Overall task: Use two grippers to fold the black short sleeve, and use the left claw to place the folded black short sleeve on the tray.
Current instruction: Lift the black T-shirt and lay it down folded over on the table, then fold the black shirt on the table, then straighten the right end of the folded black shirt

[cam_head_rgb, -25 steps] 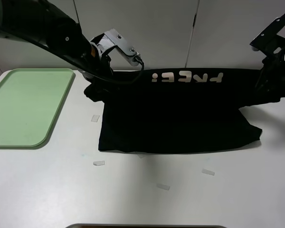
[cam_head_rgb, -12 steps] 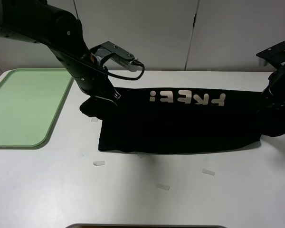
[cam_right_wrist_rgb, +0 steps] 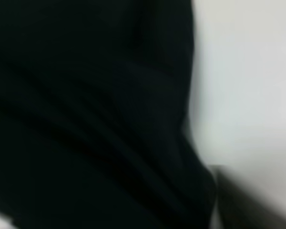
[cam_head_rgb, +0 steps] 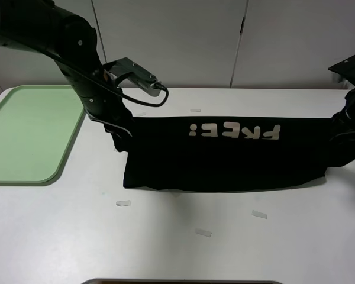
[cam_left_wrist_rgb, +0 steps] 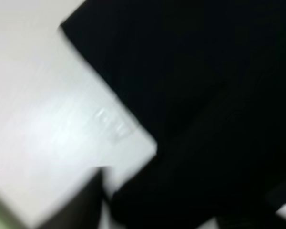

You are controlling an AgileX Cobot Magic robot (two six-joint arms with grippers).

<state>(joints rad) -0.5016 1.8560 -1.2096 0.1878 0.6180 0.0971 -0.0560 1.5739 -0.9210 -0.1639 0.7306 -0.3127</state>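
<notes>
The black short sleeve lies across the middle of the white table as a wide band. Its whitish lettering faces up near the far edge. My left gripper is raised at the band's left end. My right gripper is raised at its right end. Each seems shut on the cloth's far edge, which is stretched between them, but the jaws are hidden in the black fabric. Both wrist views are blurred, showing black cloth over the white table. The pale green tray lies at the left, apart from the shirt.
Small pale tape scraps lie on the table in front of the shirt and one behind it. A dark edge shows at the front. White wall panels stand behind the table.
Both grippers have moved toward the front and downward with the shirt's lettered edge, folding it over the near part. The lettering now sits lower and nearer the front.
</notes>
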